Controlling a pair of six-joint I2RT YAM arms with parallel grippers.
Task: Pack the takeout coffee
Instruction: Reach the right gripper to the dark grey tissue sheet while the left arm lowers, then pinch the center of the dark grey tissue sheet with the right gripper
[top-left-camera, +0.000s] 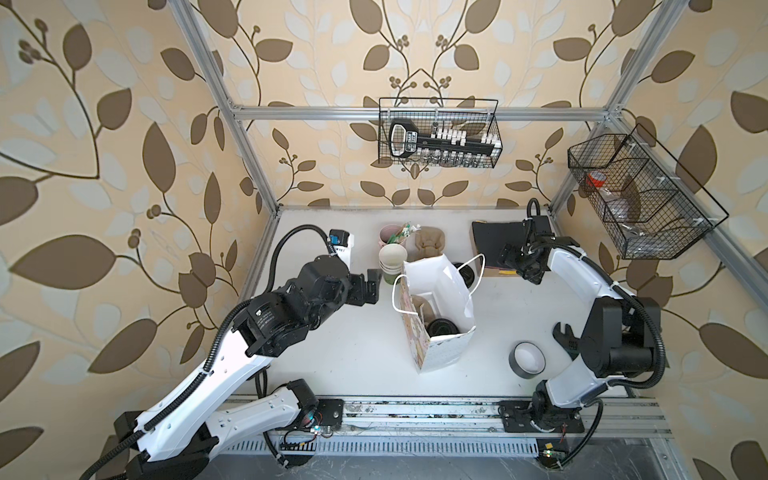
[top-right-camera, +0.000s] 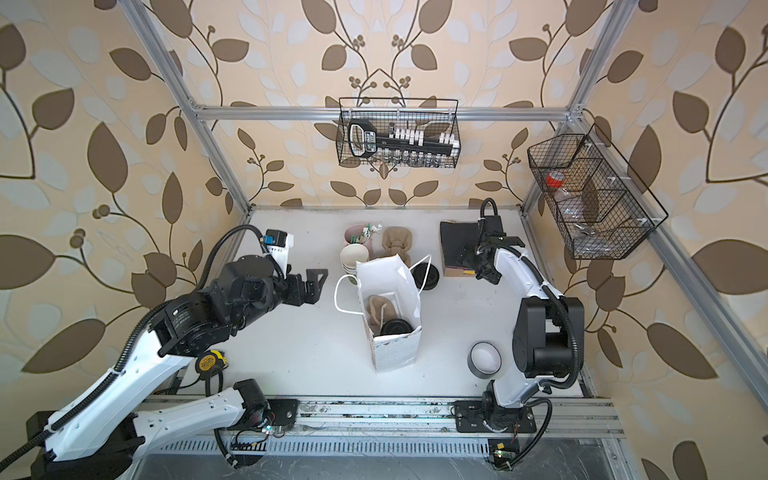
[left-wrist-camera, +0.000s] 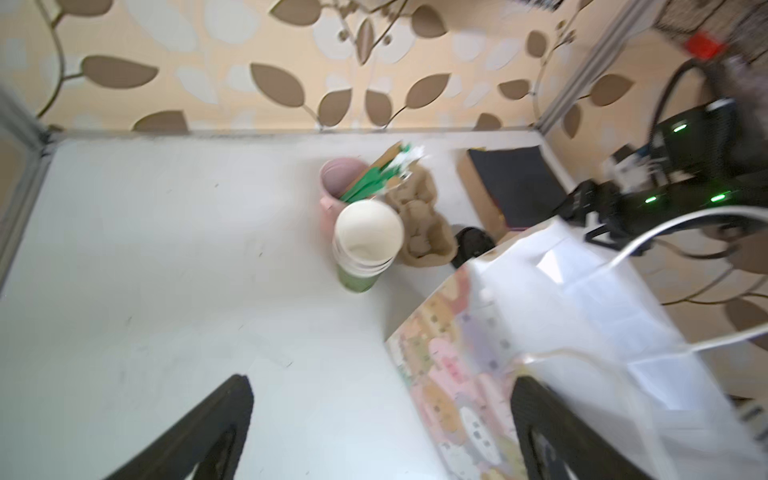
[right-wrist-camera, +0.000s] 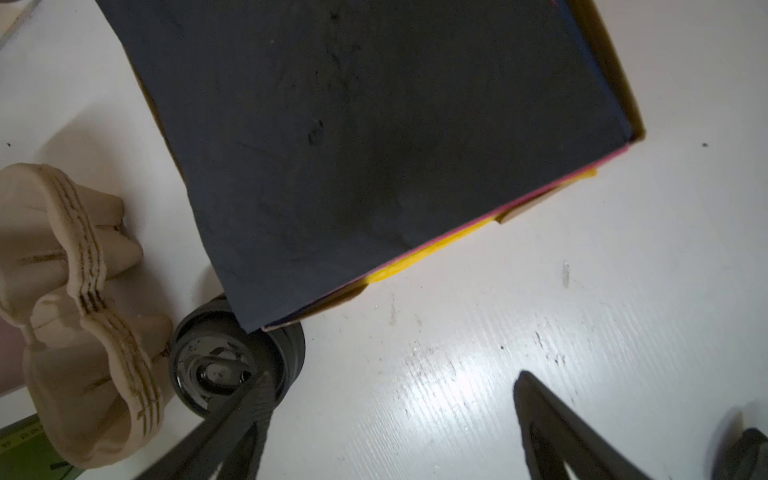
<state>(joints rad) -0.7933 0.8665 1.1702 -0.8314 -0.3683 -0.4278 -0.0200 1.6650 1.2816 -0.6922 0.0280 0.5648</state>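
Note:
The takeout coffee (top-left-camera: 442, 326) (top-right-camera: 395, 327), a dark cup with a black lid, stands inside the white paper bag (top-left-camera: 451, 353) (top-right-camera: 395, 353) beside a brown pulp carrier piece. My left gripper (top-left-camera: 371, 287) (top-right-camera: 313, 286) hovers open just left of the bag's rim, holding nothing. In the left wrist view that gripper (left-wrist-camera: 380, 395) spans bare table and the bag's patterned side (left-wrist-camera: 457, 374); the cup is hidden there. My right gripper (top-left-camera: 525, 270) (top-right-camera: 484, 274) (right-wrist-camera: 392, 382) is open over the table, right of the bag, by a dark-topped box (right-wrist-camera: 374, 145).
A stack of lidless white-and-green cups (top-left-camera: 392, 257) (left-wrist-camera: 365, 241), a pink cup of stirrers (left-wrist-camera: 332, 183) and pulp carriers (left-wrist-camera: 424, 224) (right-wrist-camera: 75, 291) stand behind the bag. A loose black lid lies beside the box. A tape roll (top-left-camera: 527, 359) sits front right.

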